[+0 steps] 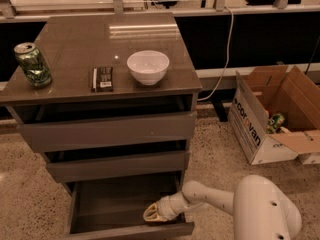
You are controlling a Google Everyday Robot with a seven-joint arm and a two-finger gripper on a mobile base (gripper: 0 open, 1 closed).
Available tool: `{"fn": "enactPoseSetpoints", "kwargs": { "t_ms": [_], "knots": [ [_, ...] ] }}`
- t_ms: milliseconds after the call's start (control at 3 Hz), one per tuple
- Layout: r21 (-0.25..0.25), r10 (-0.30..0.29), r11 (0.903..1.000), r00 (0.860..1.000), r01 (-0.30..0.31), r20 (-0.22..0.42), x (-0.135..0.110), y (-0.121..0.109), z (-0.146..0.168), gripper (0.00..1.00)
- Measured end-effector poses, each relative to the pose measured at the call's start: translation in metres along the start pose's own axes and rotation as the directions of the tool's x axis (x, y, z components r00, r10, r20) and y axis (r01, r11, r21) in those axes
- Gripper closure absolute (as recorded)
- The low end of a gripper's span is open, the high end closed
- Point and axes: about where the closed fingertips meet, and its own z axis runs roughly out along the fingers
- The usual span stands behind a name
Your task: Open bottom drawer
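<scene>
The bottom drawer [125, 231] is the lowest and narrowest of three grey-brown drawers under the cabinet top. It stands pulled out toward me, and its dark tray [120, 201] shows from above. My gripper [152, 213] reaches in from the lower right on a white arm [260, 209]. It sits inside the drawer at its front right, just behind the front panel.
On the cabinet top [80, 44] stand a green can [32, 64], a dark flat packet [102, 79] and a white bowl [148, 66]. An open cardboard box [272, 116] sits on the speckled floor at right. A cable [227, 59] hangs by the cabinet's right side.
</scene>
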Motion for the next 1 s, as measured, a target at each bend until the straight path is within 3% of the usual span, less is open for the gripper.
{"fn": "enactPoseSetpoints", "kwargs": {
  "t_ms": [667,1000],
  "knots": [
    [0.145,0.023,0.9889,0.997,-0.033,0.068,-0.008,-0.03,-0.041,1.0],
    [0.135,0.023,0.9904,0.998,-0.032,0.066,-0.008,-0.028,-0.037,0.74]
  ]
}}
